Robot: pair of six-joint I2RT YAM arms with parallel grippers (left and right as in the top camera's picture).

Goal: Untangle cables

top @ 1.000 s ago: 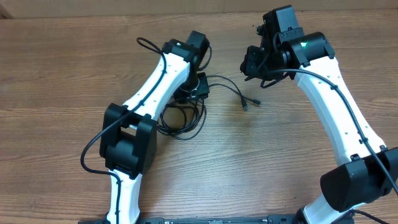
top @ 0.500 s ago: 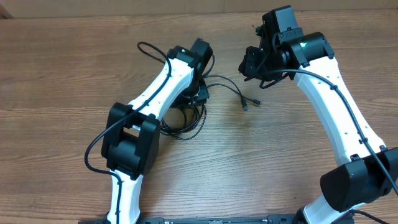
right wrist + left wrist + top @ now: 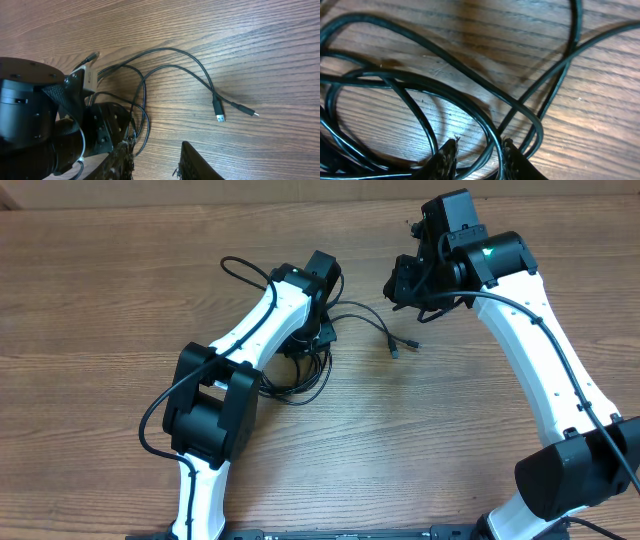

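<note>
1. Overhead view: I see the cables [image 3: 300, 380] as thin black cords on the wooden table [image 3: 100, 300], a little left of the middle. Most of them lie in loose loops, one over another, beside the left arm [image 3: 250, 330]. Two strands run out to the right and end in two small plugs [image 3: 392, 347] that lie close together on bare wood. The left gripper [image 3: 318, 332] is low over the top of the loops, and the arm hides most of it, so from here I cannot tell how wide it is. The right gripper [image 3: 408, 280] hangs near the far edge, apart from the cords and touching none of them.

2. Left wrist view: The cables [image 3: 470, 107] fill the picture as shiny black curves that cross each other on the wood. The two fingertips [image 3: 446, 156] stand partly apart at the bottom edge. One strand passes through the gap between them, and the gap is wider than the strand, so I see no pinch.

3. Right wrist view: Two cords [image 3: 172, 59] bend away from the left arm and end in the plugs [image 3: 218, 111], one broad with a silvery tip, one smaller. My right gripper's jaws stand partly apart above the table, with only wood between them.
</note>
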